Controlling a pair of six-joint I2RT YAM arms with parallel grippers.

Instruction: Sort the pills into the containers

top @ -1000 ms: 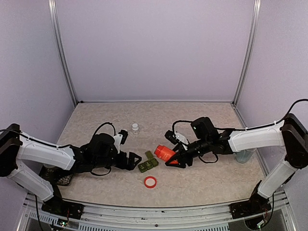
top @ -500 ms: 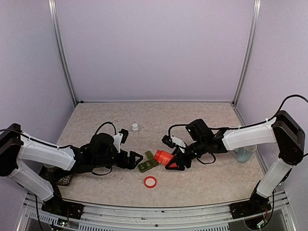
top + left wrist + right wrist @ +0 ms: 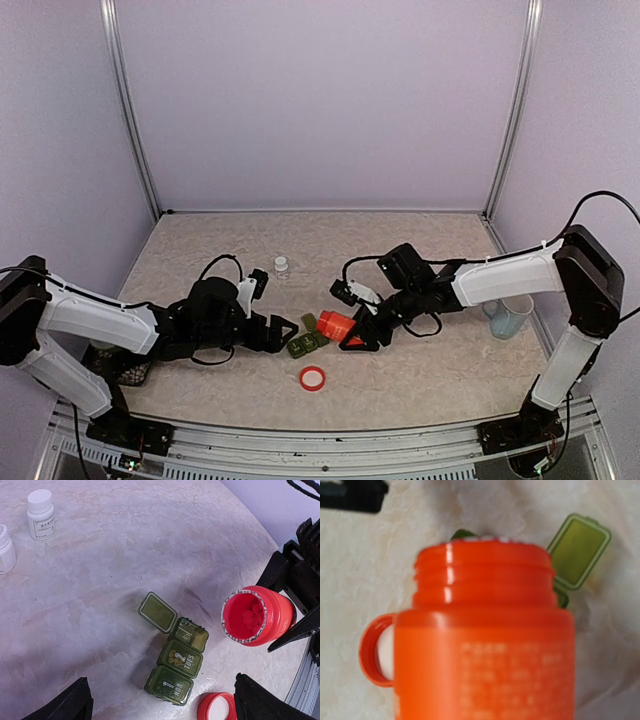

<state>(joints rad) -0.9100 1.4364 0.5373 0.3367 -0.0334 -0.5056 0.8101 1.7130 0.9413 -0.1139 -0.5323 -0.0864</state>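
The left gripper hangs low with its jaws spread wide and nothing between them, at 9 o'clock of the containers, probably placed to steady the strip. The strip lies mid-table with its far lid flipped open (the two marked MON and TUES look closed). At its 2 o'clock the right gripper is clamped on the red pill bottle, tipped mouth-first toward the open compartment, seemingly to pour. The red cap lies at 6 o'clock.
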